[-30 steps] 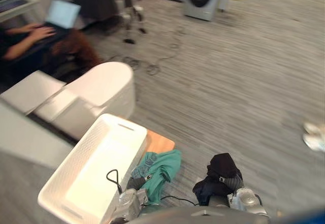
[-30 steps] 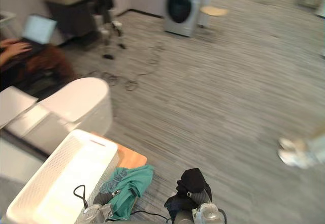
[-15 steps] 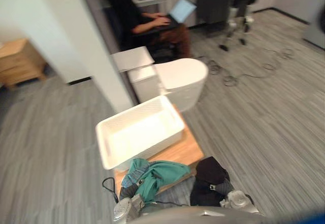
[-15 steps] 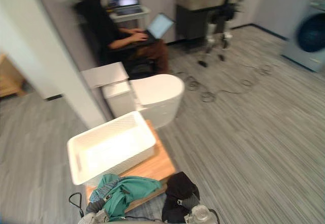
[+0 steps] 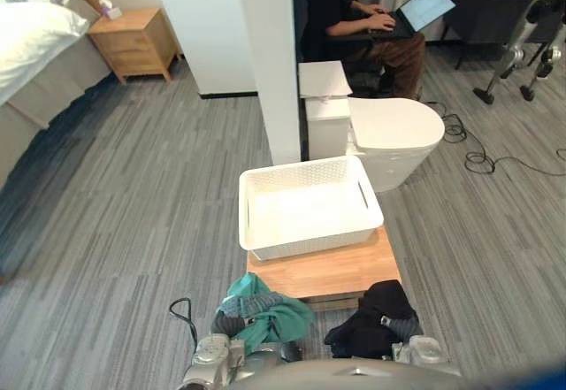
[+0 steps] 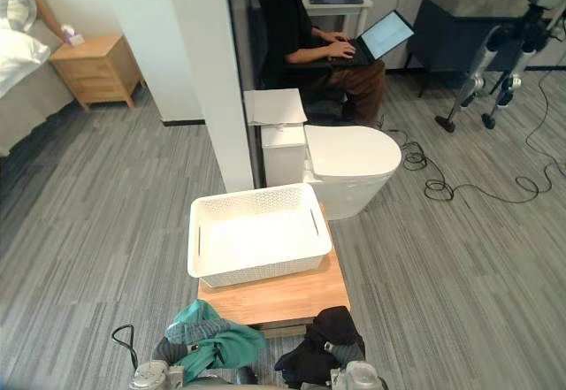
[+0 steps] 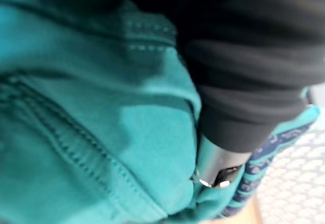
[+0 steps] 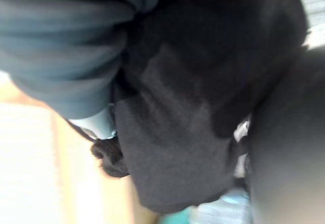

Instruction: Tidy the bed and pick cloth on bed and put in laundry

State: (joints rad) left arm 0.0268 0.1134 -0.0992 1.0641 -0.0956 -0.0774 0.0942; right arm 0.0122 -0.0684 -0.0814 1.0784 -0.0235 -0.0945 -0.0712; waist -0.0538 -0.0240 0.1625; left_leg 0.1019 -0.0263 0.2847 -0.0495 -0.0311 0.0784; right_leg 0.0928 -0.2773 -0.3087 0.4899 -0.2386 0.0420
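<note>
A bunched teal cloth [image 5: 270, 315] hangs low in front of me, my left hand [image 7: 213, 158] shut on it; a silver finger shows between its folds in the left wrist view. Beside it a black cloth [image 5: 371, 315] is balled up in my right hand [image 8: 96, 125], which is shut on it. Just beyond both cloths a white perforated laundry basket [image 5: 309, 241] stands empty on a low wooden table [image 5: 327, 271]. The bed [image 5: 26, 36] with a white pillow lies far off at the upper left.
A white pillar [image 5: 265, 54] rises behind the basket, with a white toilet-shaped unit [image 5: 389, 138] to its right. A person with a laptop [image 5: 354, 10] sits beyond. A wooden nightstand [image 5: 137, 43] stands by the bed. Cables [image 5: 478, 156] loop on the floor at right.
The camera has swung left: the washing machine has left the picture, and the basket now stands straight ahead with the bed in sight. Both hands keep their cloths.
</note>
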